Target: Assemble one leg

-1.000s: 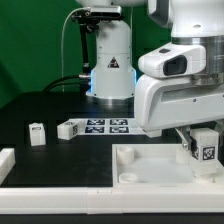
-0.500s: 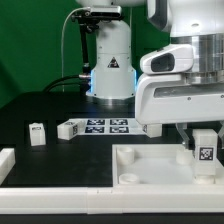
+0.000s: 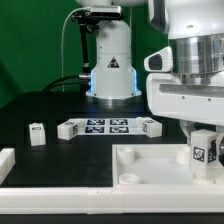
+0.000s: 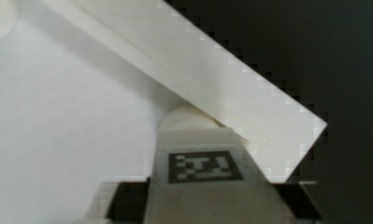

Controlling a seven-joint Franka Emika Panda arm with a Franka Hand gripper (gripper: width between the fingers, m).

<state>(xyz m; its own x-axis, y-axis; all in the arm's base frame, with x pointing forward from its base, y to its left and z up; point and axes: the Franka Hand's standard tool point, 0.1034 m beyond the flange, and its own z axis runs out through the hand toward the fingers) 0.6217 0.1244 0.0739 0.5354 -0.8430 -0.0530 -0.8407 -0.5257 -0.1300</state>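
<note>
Leg (image 3: 204, 152), a small stubby white plastic post bearing a black-and-white tag, stands upright at the frame's lower right. The white end effector (image 3: 204, 138) is clenched around it, above the wide white square panel (image 3: 155, 165) on the dark counter (image 3: 40, 105).

In the exterior view the arm (image 3: 185, 70) ran out of the picture at twelve and three o'clock, and its bulk hid most of the gripper (image 3: 203, 148), so whether the foot of the leg (image 3: 205, 153) clamped in it touched the white panel (image 3: 150, 162) could not be told. The panel was cut off at three o'clock, and a white piece (image 3: 5, 160) at eight o'clock was cut by the edge, too little showing to name it. The wrist view was blurred, the leg's tag unreadable and the fingers (image 4: 133, 200) cut by the picture's edge
</note>
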